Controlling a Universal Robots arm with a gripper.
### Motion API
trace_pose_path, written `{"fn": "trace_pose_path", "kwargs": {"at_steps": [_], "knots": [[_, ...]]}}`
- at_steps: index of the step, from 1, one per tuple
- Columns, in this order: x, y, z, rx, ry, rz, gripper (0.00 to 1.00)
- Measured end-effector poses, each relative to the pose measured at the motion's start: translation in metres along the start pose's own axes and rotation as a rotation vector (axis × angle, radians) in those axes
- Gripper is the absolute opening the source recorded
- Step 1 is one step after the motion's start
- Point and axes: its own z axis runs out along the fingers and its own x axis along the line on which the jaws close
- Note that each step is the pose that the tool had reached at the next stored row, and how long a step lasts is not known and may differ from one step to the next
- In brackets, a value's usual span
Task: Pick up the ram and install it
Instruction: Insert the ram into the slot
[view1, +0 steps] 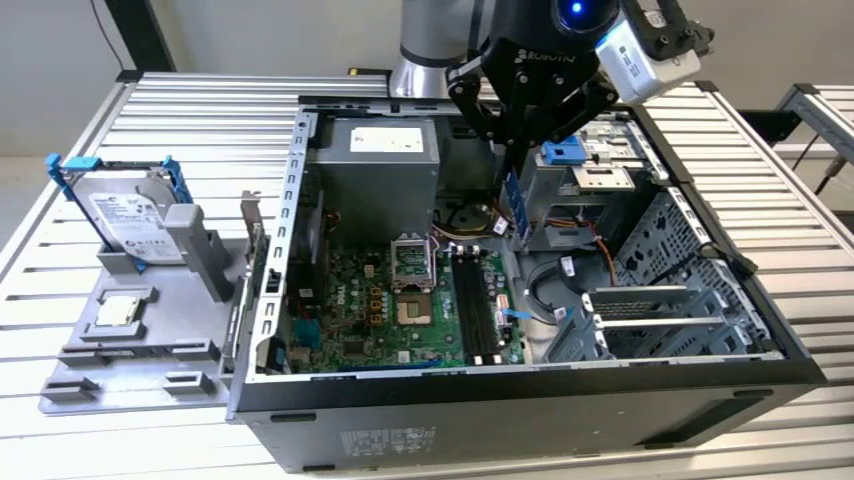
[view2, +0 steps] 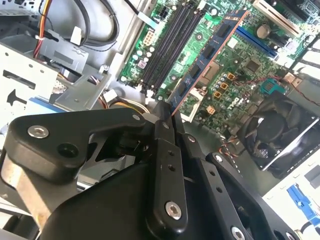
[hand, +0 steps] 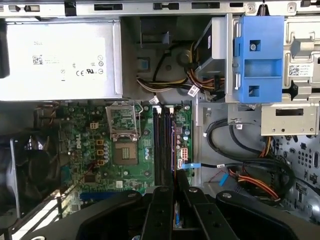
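Pick-up part looks done. The ram (view1: 513, 206) is in the air inside the open PC case (view1: 534, 400), carried by the gripper (view1: 513, 150). The install part isn't done yet. In the first wrist view the black slots (hand: 161, 145) on the motherboard (hand: 90, 150) look bare along their full length, w/ no stick seated in any of them.

Jaws are closed onto one short end of the ram, w/ the board pinched flat between the fingers. In the second wrist view the ram (view2: 207, 55) juts out lengthwise from the gripper (view2: 167, 112), free end pointing toward the board & chips facing out.

In the exterior view the ram hangs roughly upright above the slots' far end, clear of them. It isn't lying along a slot yet. In the first wrist view the gripper (hand: 175, 192) sits about in line w/ the slots. Can't tell which slot it's aimed at, or how much gap is left under the free end.
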Motion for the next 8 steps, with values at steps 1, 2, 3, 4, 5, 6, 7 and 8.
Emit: {"fn": "trace_pose_path", "kwargs": {"at_steps": [1, 2, 3, 4, 5, 6, 7, 8], "knots": [[0.0, 0.0, 0.0002, -0.0003, -0.0001, 0.0, 0.0], [0.0, 0.0, 0.0002, -0.0002, 0.0, 0.0, 0.0], [0.0, 0.0, 0.0002, -0.0002, 0.0, 0.0, 0.0], [0.0, 0.0, 0.0002, -0.0003, -0.0001, 0.0, 0.0], [0.0, 0.0, 0.0002, -0.0003, -0.0001, 0.0, 0.0], [0.0, 0.0, 0.0002, -0.0002, -0.0001, 0.0, 0.0], [0.0, 0.0, 0.0002, -0.0002, 0.0, 0.0, 0.0], [0.0, 0.0, 0.0003, -0.0003, 0.0, 0.0, 0.0]]}}
